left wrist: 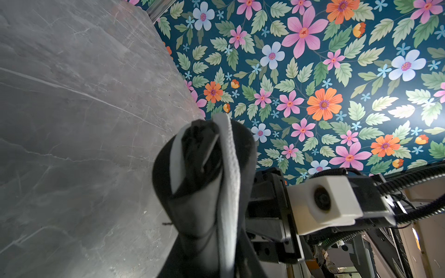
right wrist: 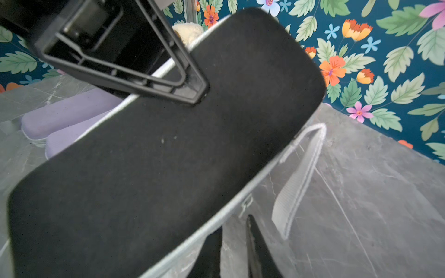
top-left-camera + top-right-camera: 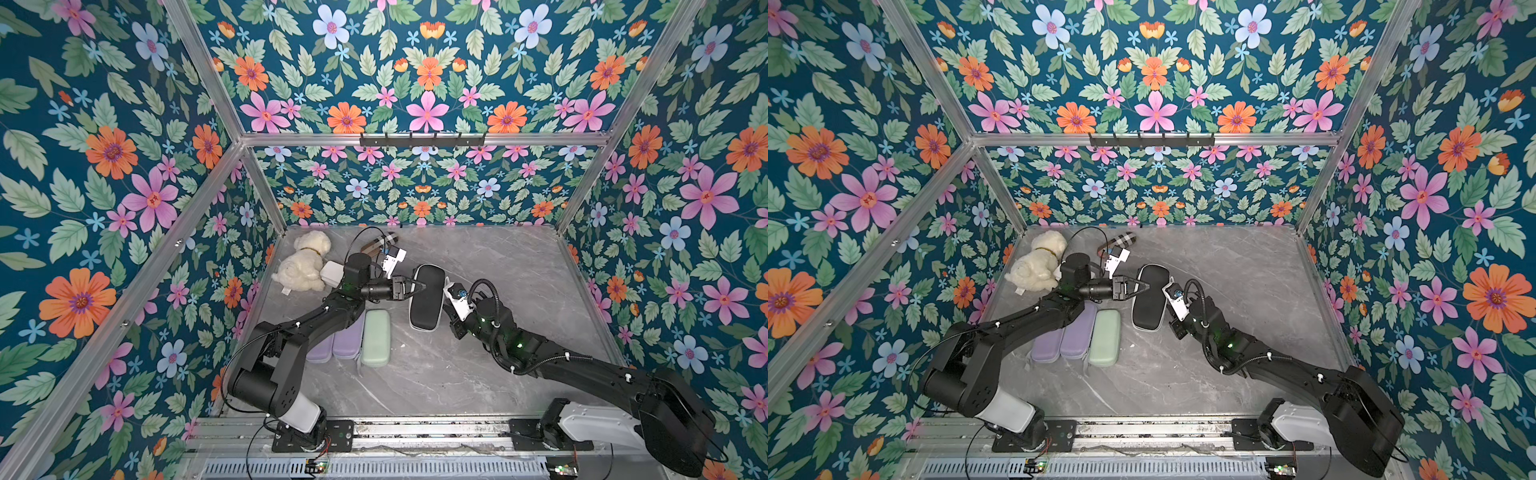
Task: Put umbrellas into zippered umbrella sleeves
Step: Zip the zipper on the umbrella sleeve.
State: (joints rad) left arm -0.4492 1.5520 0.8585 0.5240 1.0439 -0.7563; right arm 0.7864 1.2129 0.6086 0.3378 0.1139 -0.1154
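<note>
Left hand grips the black sleeve; only the left wrist view shows a black umbrella inside.

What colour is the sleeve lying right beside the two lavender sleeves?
Mint green. The mint green sleeve shows best in a top view.

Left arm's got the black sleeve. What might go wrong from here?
The left gripper pinches the black sleeve by its broad faces; it may slip or twist.
The sleeve gapes at one end with the black umbrella showing, so the zipper could snag fabric.
The grey strap dangles beside the right gripper and might catch.
</note>
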